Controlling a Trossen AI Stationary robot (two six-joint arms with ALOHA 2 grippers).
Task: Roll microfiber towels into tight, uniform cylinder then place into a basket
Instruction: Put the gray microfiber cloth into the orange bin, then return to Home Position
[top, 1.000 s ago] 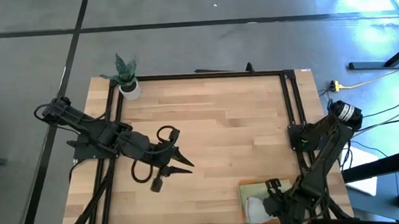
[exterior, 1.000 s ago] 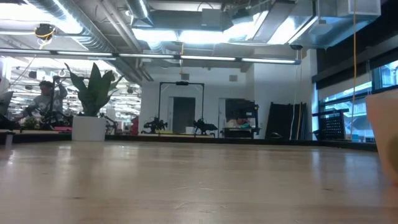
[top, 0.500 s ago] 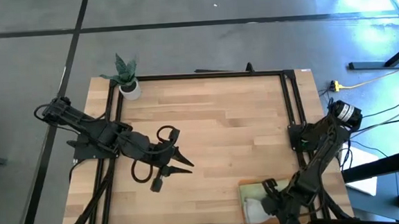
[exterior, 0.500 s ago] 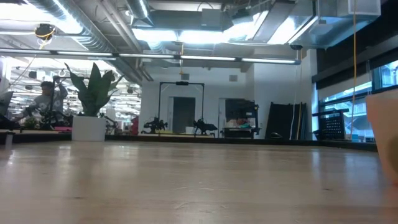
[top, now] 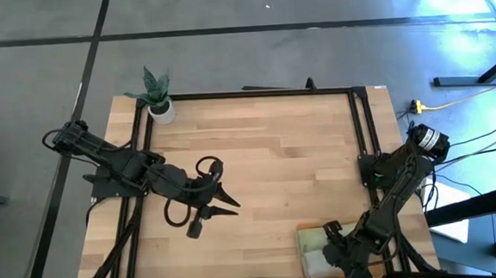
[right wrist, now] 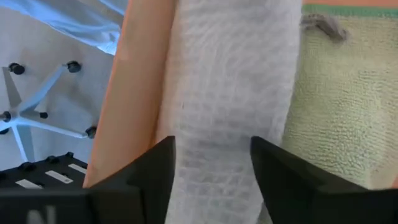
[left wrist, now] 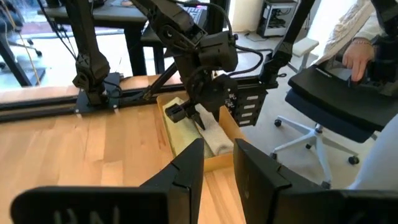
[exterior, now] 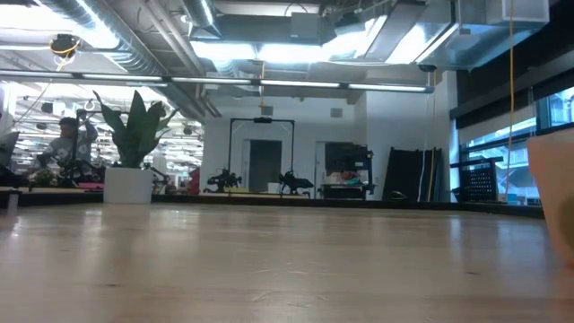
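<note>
The basket (top: 302, 231) stands at the table's near right corner. In it lie two microfiber towels side by side: a light grey roll (right wrist: 230, 93) along the orange wall (right wrist: 134, 93), and a sage green one flat next to it. My right gripper (right wrist: 212, 152) hangs over the basket (left wrist: 214, 163), pointing steeply down. It is open, with one finger on each side of the grey roll (left wrist: 214, 138). My left gripper (top: 236, 205) waits open above the table's left middle, with nothing between its fingers (left wrist: 217, 149). My right gripper comes at the grey roll from above, and its fingers (right wrist: 155, 174) lie across the roll near one end. I cannot tell whether they touch the cloth. The roll lies in the basket along the wall.
A small white plant pot (top: 162, 110) stands at the far left corner. Black rails (top: 364, 132) run along the table's edges. Bare wood lies between the two arms. Beyond the right edge are an office chair (left wrist: 348, 106) and a person's hand (left wrist: 357, 53).
My right gripper has sunk a little over the basket and shifted slightly toward the table's left edge. It now covers more of the grey roll in the high view.
</note>
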